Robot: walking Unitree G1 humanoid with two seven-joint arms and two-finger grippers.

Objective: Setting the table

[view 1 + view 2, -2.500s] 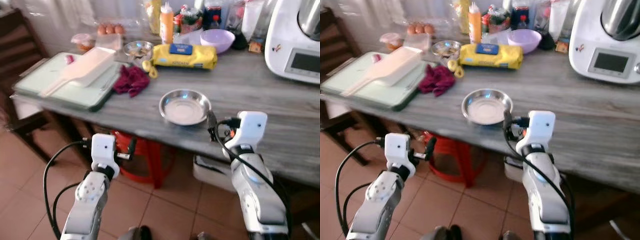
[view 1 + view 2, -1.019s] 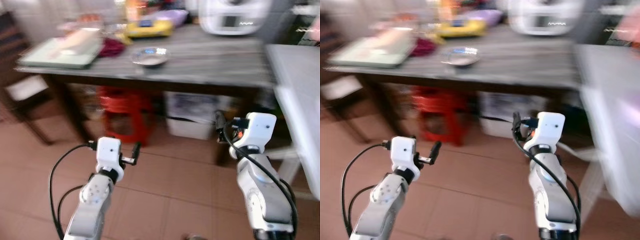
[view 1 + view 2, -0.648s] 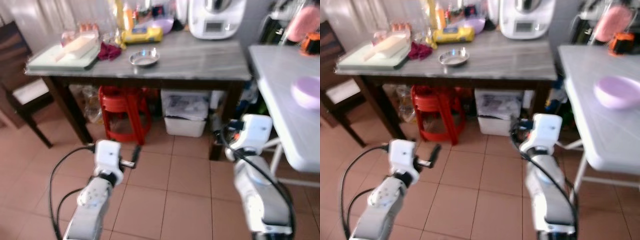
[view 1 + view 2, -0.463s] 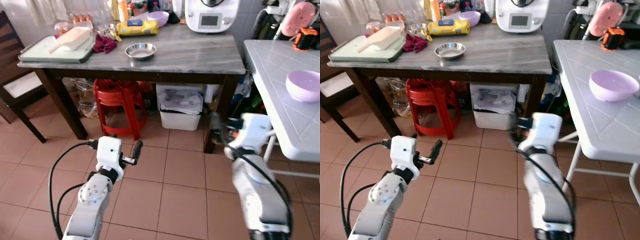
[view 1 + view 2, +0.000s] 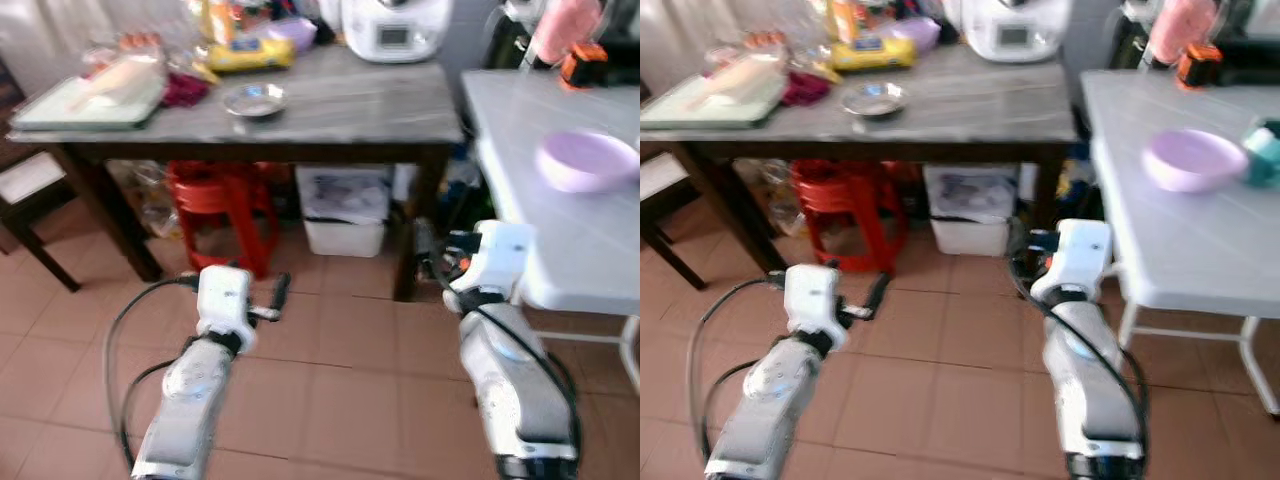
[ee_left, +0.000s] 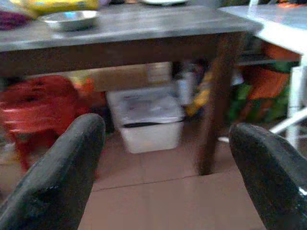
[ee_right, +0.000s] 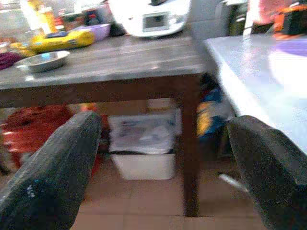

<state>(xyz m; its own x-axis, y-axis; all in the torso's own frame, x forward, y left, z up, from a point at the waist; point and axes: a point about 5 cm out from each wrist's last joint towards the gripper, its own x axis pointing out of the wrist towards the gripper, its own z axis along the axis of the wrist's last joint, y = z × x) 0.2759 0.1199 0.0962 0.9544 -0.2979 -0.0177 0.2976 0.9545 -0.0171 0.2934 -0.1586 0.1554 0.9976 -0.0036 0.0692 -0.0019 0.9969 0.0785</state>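
Head views show, at the far left, a grey-topped counter (image 5: 330, 105) carrying a steel dish (image 5: 253, 98), a task item still unmoved. Beneath stand a red stool (image 5: 215, 205) and a white bin (image 5: 345, 215). Nearer, the left gripper (image 6: 168, 172) and right gripper (image 7: 165, 167) both hover over bare floor tiles, each with its 2 fingers spread wide and holding nothing. At the right, a white table (image 5: 1180, 240) bears a lilac bowl (image 5: 1195, 160).

Risks, as I judge them: the right arm is just beside the white table's near edge, so a turn could clip it; blur could spoil aim. Open room lies on the tiles near and left.
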